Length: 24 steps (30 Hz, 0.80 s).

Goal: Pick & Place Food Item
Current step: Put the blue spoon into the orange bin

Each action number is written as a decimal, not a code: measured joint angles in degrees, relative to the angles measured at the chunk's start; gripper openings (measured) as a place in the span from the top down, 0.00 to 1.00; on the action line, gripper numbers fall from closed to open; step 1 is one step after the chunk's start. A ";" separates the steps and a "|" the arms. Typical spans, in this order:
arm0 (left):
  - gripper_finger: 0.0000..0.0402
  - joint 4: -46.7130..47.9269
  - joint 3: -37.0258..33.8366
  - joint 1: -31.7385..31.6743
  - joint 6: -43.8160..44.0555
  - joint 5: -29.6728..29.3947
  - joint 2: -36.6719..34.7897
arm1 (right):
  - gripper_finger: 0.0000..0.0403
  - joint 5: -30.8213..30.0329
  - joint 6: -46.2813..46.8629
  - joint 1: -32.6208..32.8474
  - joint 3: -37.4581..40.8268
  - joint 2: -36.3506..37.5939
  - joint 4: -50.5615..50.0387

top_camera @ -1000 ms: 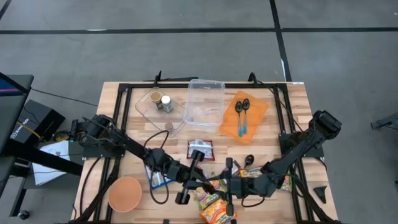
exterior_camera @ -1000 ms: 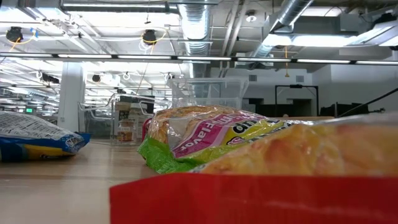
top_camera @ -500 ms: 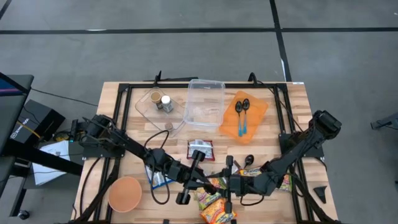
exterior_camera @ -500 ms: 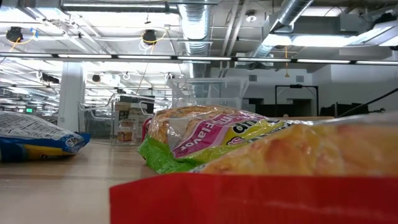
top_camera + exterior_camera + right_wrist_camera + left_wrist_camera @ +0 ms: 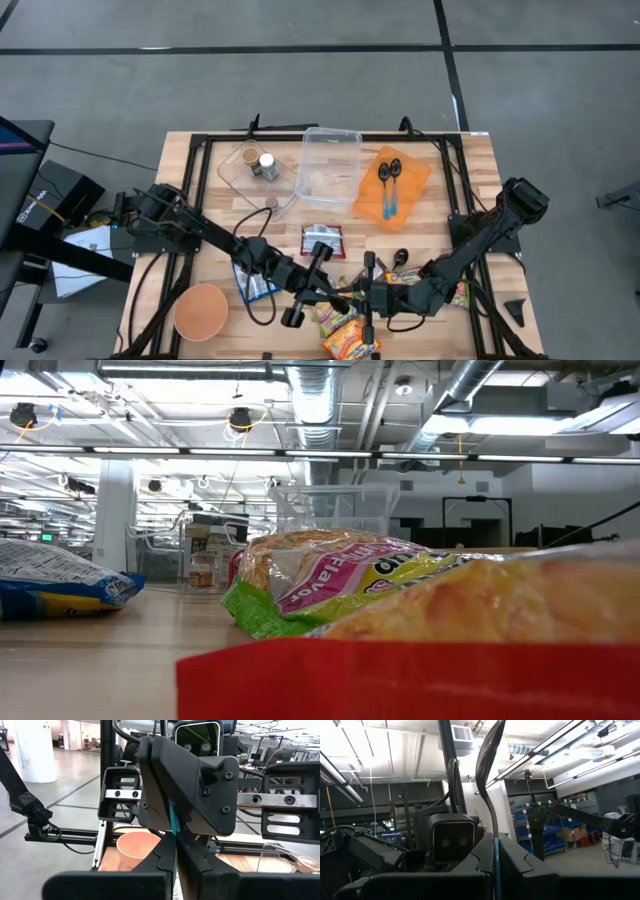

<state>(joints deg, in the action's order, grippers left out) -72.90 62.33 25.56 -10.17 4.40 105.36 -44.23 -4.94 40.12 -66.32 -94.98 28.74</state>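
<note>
**Two arms meet nose to nose over the snack bags**

Grey concrete floor surrounds the wooden table (image 5: 470, 160) in the high view. Taking the clear tub (image 5: 328, 168) at the table's far middle as landmark: an orange mat (image 5: 408, 178) with spoons lies just right of it, a glass dish (image 5: 250, 165) just left. Well in front of the tub, the left gripper (image 5: 335, 293) and right gripper (image 5: 366, 295) face each other, tips nearly touching, above the snack bags (image 5: 345, 335) at the near edge. A tan bowl (image 5: 202, 310) sits far to the front left.

Low view: a green-and-pink snack bag (image 5: 340, 585) lies in front of the tub (image 5: 335, 510); a blue bag (image 5: 60, 582) lies left of it.

Left wrist view: the left claw's fingers (image 5: 477, 857) are pressed together, holding a blue-handled spoon.

Right wrist view: the right claw's fingers (image 5: 165, 857) are pressed together too, on the end of the spoon's handle, with the left gripper (image 5: 187, 795) directly ahead.
</note>
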 joint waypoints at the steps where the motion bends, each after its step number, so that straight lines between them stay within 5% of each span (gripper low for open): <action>1: 1.00 0.04 0.00 0.00 0.00 0.00 0.00 | 0.99 0.02 0.14 -0.01 0.00 0.00 0.03; 9: 1.00 0.23 0.00 0.02 0.00 0.99 -0.02 | 0.99 0.95 -0.88 -0.02 0.00 0.00 0.28; 17: 1.00 2.36 0.00 0.07 -0.10 3.57 -0.02 | 0.84 1.93 -0.01 0.07 0.00 0.02 0.40; 24: 1.00 3.82 -0.05 0.13 -0.75 3.14 -0.04 | 0.81 -1.89 -0.78 2.93 0.00 0.11 0.36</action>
<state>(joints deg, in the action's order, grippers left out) -69.08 62.27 25.69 -10.93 7.54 105.32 -46.12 -5.72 43.05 -66.32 -94.87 29.09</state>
